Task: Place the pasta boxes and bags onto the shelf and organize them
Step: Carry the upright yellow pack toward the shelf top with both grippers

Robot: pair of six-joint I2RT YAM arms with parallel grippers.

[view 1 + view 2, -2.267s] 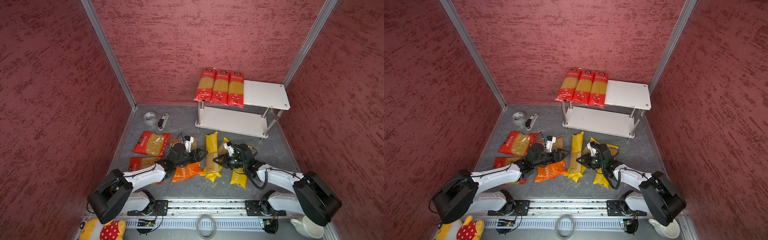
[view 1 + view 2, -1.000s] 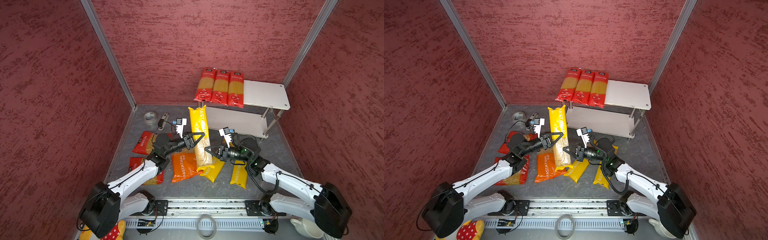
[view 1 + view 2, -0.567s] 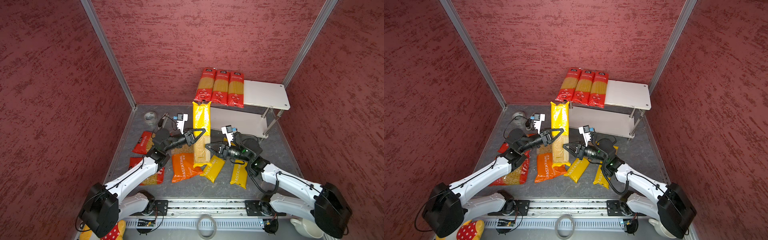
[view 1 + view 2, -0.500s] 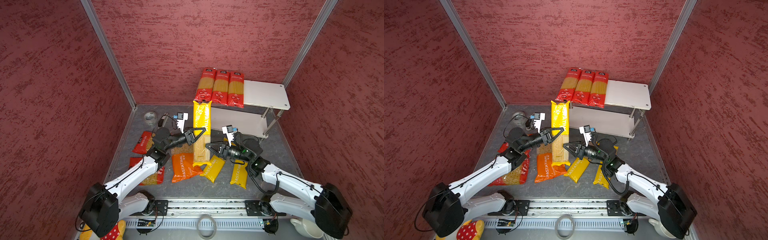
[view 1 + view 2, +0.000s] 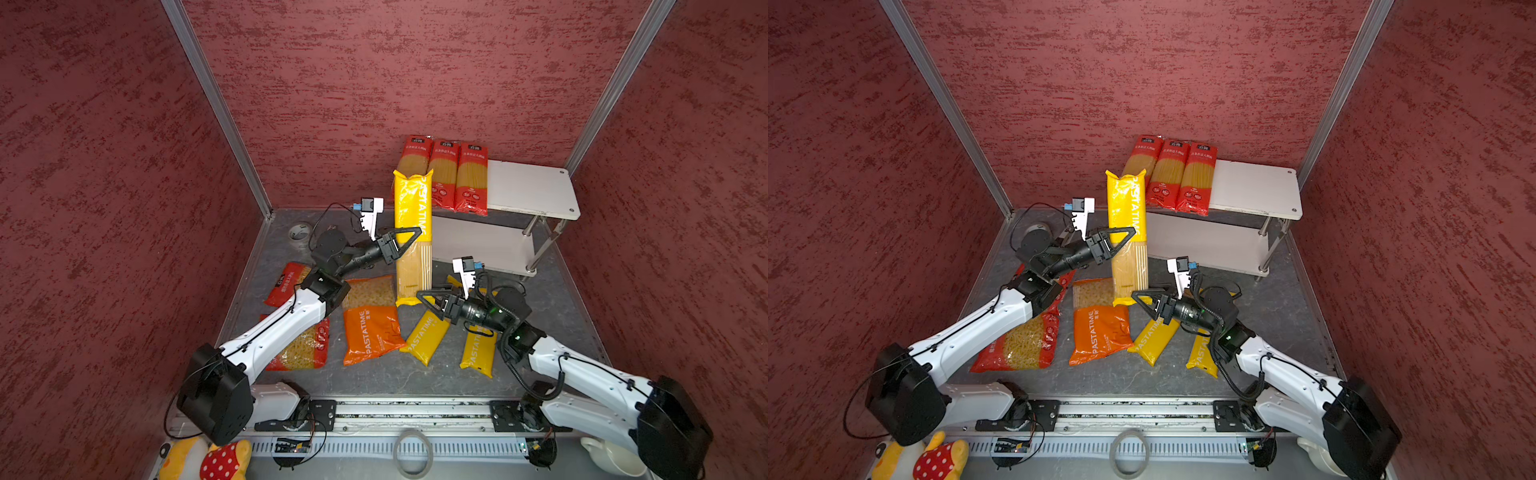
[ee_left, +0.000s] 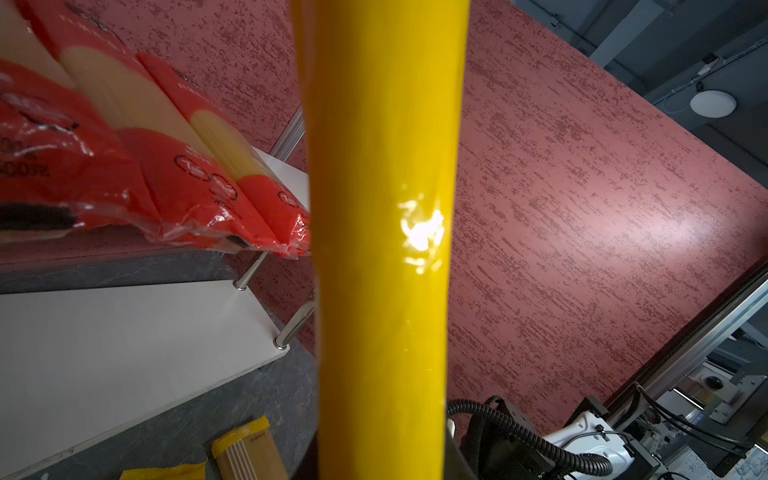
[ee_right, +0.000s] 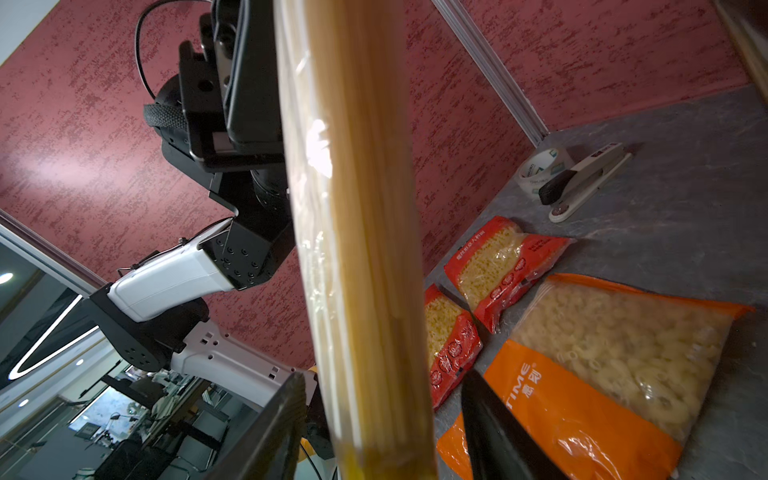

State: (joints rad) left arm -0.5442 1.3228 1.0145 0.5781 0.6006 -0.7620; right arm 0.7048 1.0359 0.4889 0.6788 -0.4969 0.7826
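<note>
The left claw (image 5: 411, 239) clamps the middle of an upright yellow PASTATIME spaghetti pack (image 5: 411, 199), its arm stretched high over two red short-pasta packs (image 5: 297, 353). Beside them lies one orange PASTATIME pack (image 5: 370, 328). The right claw (image 5: 428, 293) gapes round the held pack's foot, above two yellow packs (image 5: 478, 353) on the floor. Behind, three red spaghetti packs (image 5: 444, 174) fill the left half of the shelf (image 5: 528, 187), on its top tier.

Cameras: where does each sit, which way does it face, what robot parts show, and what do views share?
Top views: high in front, looking down toward the shelf; left arm, right arm show.
Left wrist: on left arm, facing yellow pack and shelf; right arm shows.
Right wrist: on right arm, facing the pack between its fingers; left arm shows.
Shared: the pack, in all.
</note>
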